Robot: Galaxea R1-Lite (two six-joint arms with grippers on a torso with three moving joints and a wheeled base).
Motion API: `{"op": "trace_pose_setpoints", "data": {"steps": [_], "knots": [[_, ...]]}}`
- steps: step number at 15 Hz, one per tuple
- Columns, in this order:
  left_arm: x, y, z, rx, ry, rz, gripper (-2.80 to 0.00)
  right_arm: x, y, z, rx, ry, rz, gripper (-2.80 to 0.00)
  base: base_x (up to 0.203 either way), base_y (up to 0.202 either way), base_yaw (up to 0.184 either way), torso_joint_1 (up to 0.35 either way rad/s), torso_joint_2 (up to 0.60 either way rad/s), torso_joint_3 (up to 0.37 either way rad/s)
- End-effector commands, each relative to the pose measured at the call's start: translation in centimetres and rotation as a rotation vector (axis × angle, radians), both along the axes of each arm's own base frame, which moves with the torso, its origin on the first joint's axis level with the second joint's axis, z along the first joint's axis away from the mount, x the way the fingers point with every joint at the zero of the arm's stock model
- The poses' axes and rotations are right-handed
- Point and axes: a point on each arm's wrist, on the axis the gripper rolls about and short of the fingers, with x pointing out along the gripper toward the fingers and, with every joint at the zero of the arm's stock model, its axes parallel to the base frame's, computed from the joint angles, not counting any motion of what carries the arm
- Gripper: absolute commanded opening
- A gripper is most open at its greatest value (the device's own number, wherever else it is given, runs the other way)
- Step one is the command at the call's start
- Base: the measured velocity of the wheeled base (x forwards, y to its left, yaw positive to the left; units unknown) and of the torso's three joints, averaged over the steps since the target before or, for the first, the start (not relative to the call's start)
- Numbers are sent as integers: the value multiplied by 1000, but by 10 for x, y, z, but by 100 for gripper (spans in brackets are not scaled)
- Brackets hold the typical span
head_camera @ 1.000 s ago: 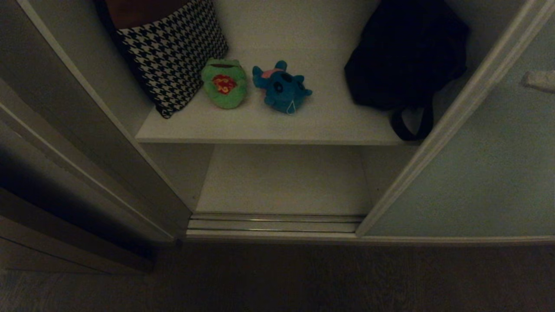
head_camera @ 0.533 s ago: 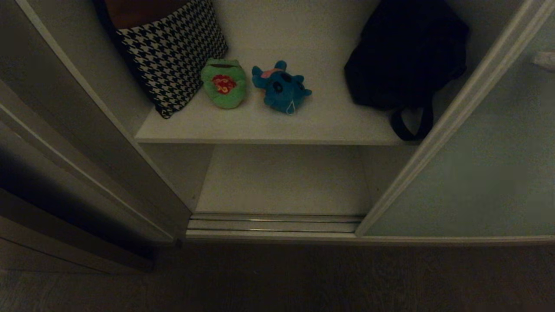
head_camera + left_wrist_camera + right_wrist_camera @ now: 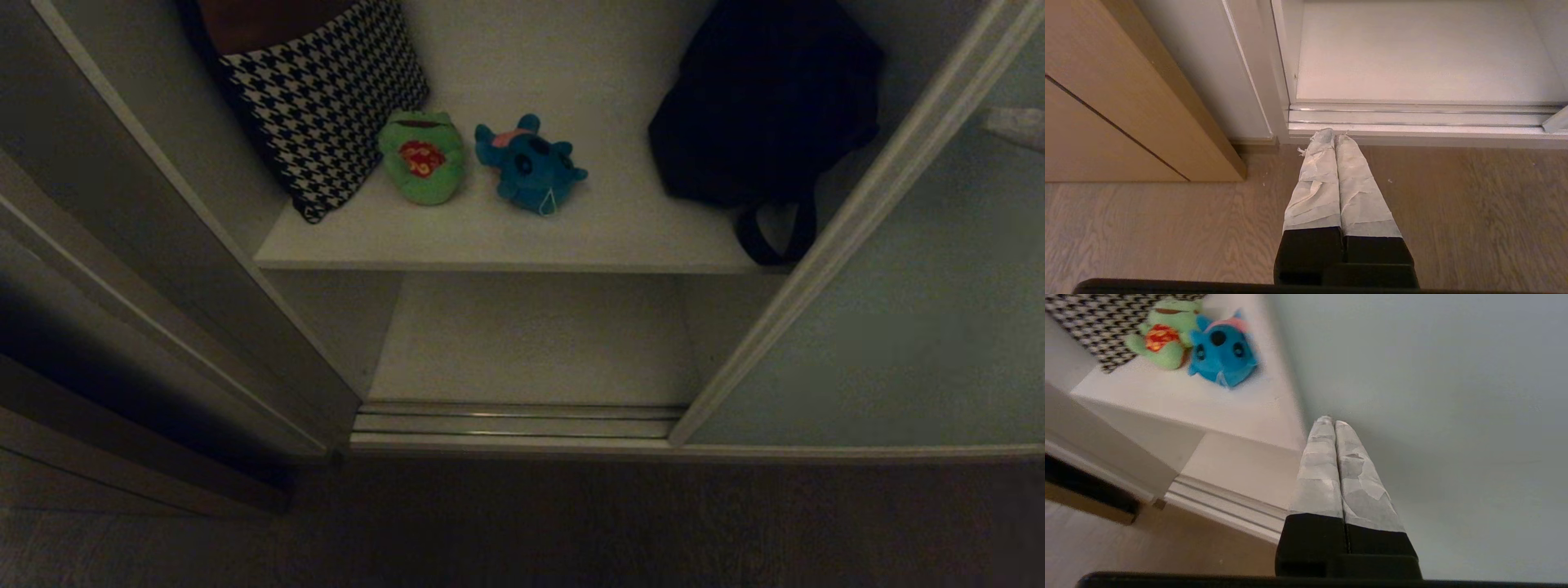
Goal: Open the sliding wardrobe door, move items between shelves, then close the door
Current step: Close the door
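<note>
The sliding wardrobe door [image 3: 914, 310] stands pushed to the right, leaving the wardrobe open. On the upper shelf [image 3: 506, 237] lie a green frog toy [image 3: 422, 157] and a blue toy with a pink back [image 3: 531, 166], side by side. The bottom board [image 3: 531, 343] below is bare. My right gripper [image 3: 1329, 421] is shut and empty, its tip close in front of the door panel [image 3: 1433, 396] near its left edge; it shows at the head view's right edge [image 3: 1015, 128]. Both toys [image 3: 1163, 332] [image 3: 1221, 351] lie well beyond it. My left gripper [image 3: 1333, 136] is shut, parked over the floor by the track.
A houndstooth cushion [image 3: 318, 90] leans at the shelf's left, touching the frog. A black strapped bag [image 3: 759, 106] fills the shelf's right, its strap hanging over the edge. The metal floor track [image 3: 514, 420] runs along the opening. Brown wooden trim [image 3: 1126, 102] stands left.
My right gripper's tip has moved a little along the door at the head view's right edge. The toys, the door and the left arm have not moved.
</note>
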Motion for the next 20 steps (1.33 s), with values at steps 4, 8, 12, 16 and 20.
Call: {"op": "trace_pose_setpoints", "data": {"steps": [4, 8, 12, 16, 20], "knots": [[0, 0, 0, 0, 2, 0, -280, 6, 3, 1, -5, -4, 19, -280, 0, 0, 0, 0, 0, 0], [0, 0, 0, 0, 2, 0, -280, 13, 4, -4, -6, 18, 19, -280, 0, 0, 0, 0, 0, 0], [0, 0, 0, 0, 2, 0, -280, 17, 13, -4, -7, 27, 65, -280, 0, 0, 0, 0, 0, 0], [0, 0, 0, 0, 2, 0, -280, 31, 33, -6, -7, 51, 148, -280, 0, 0, 0, 0, 0, 0], [0, 0, 0, 0, 2, 0, -280, 57, 64, -7, -37, 63, 163, -280, 0, 0, 0, 0, 0, 0]]}}
